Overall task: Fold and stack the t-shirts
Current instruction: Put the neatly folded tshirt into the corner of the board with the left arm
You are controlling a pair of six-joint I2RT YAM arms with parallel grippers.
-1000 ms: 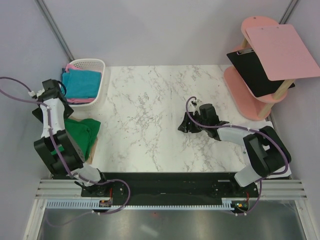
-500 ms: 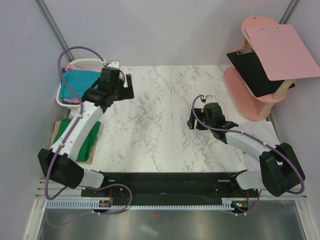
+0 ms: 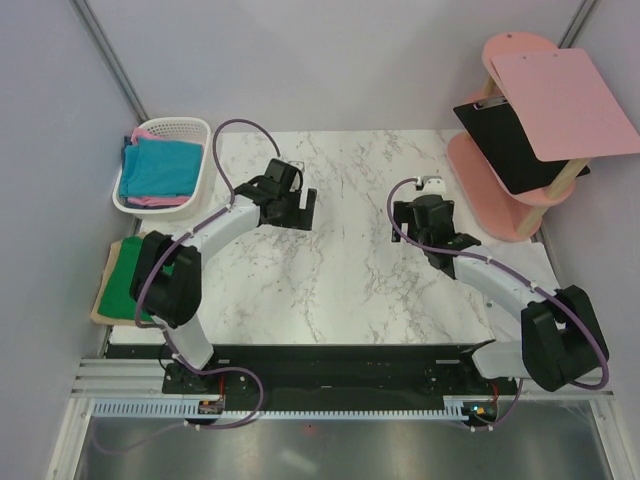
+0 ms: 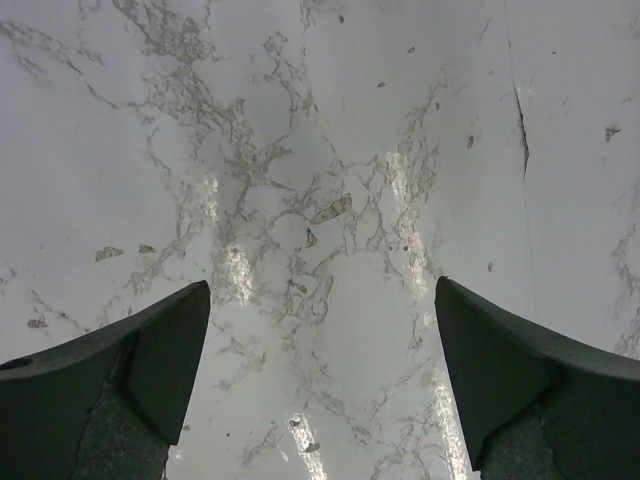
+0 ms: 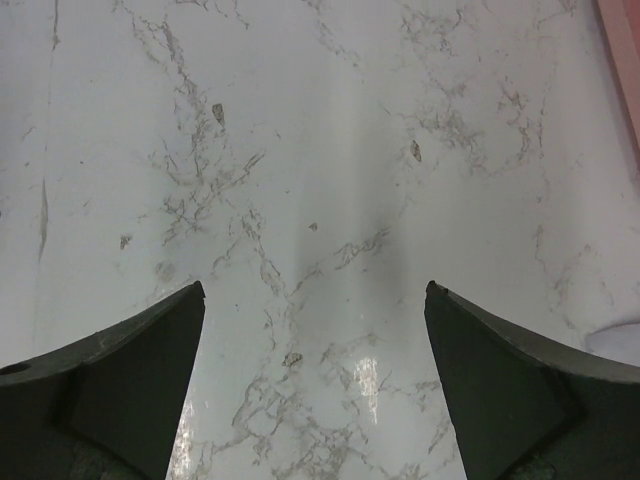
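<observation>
A bright green t-shirt [image 3: 127,272] lies folded on a tan one [image 3: 101,306] at the table's left edge. Teal-blue [image 3: 158,166] and pink [image 3: 137,201] t-shirts fill the white basket [image 3: 176,127] at the back left. My left gripper [image 3: 300,207] hangs over bare marble left of centre; in its wrist view the left gripper [image 4: 322,292] is open with nothing between its fingers. My right gripper [image 3: 425,226] stands over bare marble right of centre, and the right wrist view shows the right gripper [image 5: 315,292] open and empty too.
A pink two-tier stand [image 3: 500,205] with a black clipboard [image 3: 505,140] and a pink one [image 3: 565,100] occupies the back right corner. A pale sheet's corner [image 5: 615,340] shows at the right. Grey walls close the sides and back.
My left arm swung from the left edge by the green t-shirt to the table's middle. My right gripper opened wider and shifted right and towards the back.
</observation>
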